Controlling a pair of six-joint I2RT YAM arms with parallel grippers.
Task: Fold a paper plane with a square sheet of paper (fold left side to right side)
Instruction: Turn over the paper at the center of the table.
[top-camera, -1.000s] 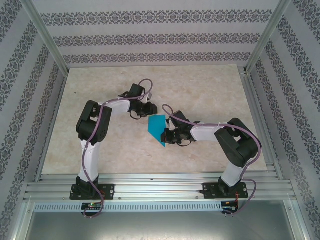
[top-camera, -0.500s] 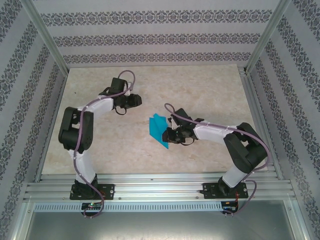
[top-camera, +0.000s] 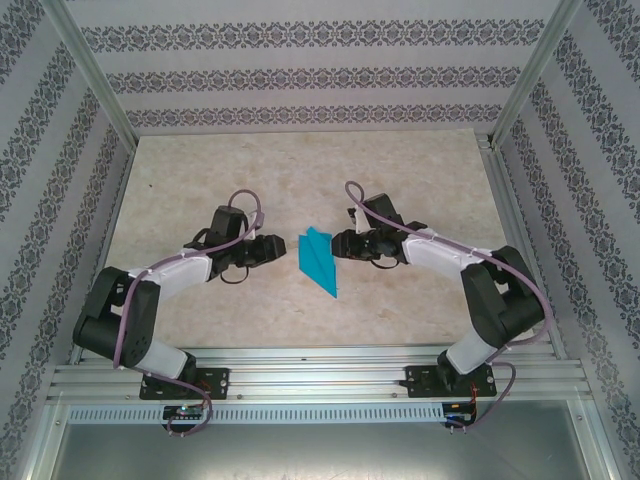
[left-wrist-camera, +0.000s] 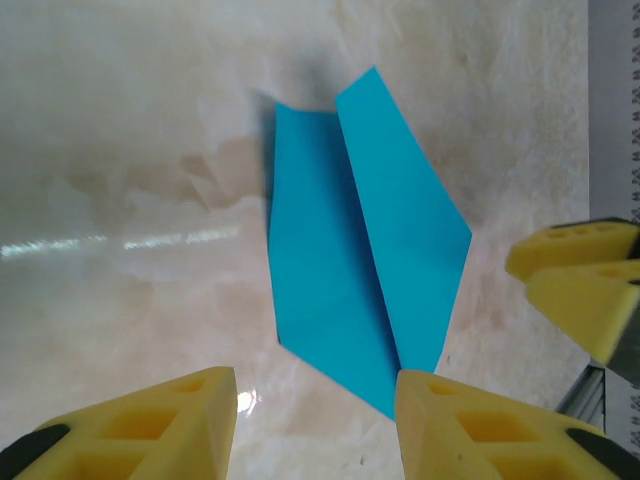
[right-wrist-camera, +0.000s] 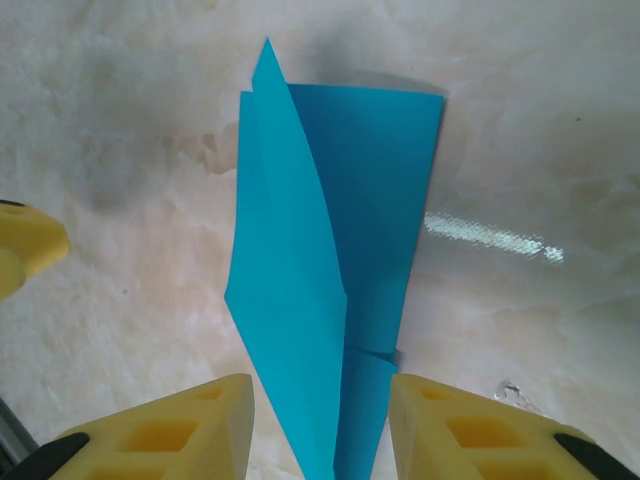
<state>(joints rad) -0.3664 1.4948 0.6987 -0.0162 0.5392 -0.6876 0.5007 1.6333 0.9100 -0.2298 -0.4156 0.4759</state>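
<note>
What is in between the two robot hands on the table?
The blue paper plane lies on the table, right between the left gripper and the right gripper. The top view shows this best.

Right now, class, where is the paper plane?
In the top view the paper plane lies in the middle of the table, between the left gripper on its left and the right gripper on its right.
</note>
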